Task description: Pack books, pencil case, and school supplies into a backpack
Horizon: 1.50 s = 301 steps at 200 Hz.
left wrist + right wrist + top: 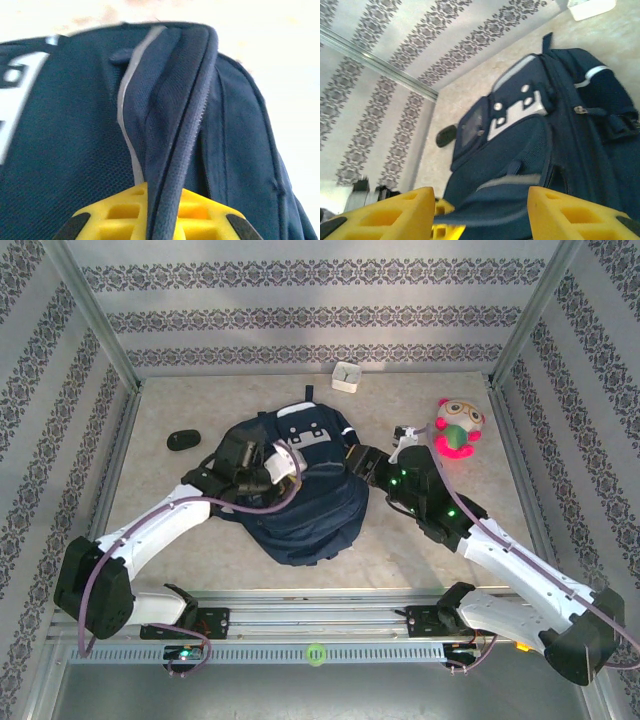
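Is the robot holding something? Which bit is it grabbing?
Yes. The left gripper pinches the backpack by a fold of its zipper edge. The right gripper is open and holds nothing.

Navy backpack [310, 510], centre of table [200, 405].
Also: small white box-like object [346, 377] at far edge; black oval object [185, 440] left; plush toy [458, 428] right.

text: none legible | backpack [305, 515] patch [305, 432] — possibly lettering, blurred

Navy backpack [310, 520] w/ grey stripe, white patches; pink-green plush toy [458, 428]; black oval obj [184, 440]; floral-striped walls [300, 320].
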Tool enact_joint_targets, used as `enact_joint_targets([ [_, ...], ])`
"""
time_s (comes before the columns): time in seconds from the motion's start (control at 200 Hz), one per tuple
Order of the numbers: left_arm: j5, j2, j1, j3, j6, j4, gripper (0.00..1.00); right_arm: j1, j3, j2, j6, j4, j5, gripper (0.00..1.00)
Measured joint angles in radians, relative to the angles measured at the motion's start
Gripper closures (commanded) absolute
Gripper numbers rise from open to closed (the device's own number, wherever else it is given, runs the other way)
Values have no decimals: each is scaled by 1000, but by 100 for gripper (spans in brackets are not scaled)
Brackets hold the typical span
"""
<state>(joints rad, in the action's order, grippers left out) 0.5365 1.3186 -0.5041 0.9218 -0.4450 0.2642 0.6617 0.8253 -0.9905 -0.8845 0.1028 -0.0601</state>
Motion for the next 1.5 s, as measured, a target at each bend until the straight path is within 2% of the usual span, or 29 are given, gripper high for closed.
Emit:
enact_joint_targets([
  [0.18,-37,86,-70,-8,-208,55,90,-33,-13,1,93,26,50,47],
  [0.32,-76,207,-121,25,-322,128,77,-59,-42,11,124,24,69,46],
  [0.435,-82,240,-133,43,-357,169,64,-70,-61,19,145,18,79,45],
  [0.585,-73,206,-137,53,-348,191,41,-71,-69,31,239,-3,108,42],
  [0.72,-57,125,-136,62,-269,197,24,-71,-65,43,436,-17,174,37],
  [0.789,-43,63,-129,68,-201,189,24,-71,-50,44,594,-5,237,41],
  [0.879,-36,-35,-104,57,-105,146,21,-61,-13,46,828,35,327,39],
  [1.014,-65,-216,-18,-20,88,23,20,18,58,46,1228,137,396,39],
  [1.159,-174,-322,52,-89,265,-42,19,121,146,-53,1612,244,369,40],
  [1.259,-243,-350,88,-134,350,-56,18,163,154,-159,1807,272,333,41],
  [1.504,-301,-357,126,-205,473,-71,19,175,157,-391,2065,276,305,44],
])
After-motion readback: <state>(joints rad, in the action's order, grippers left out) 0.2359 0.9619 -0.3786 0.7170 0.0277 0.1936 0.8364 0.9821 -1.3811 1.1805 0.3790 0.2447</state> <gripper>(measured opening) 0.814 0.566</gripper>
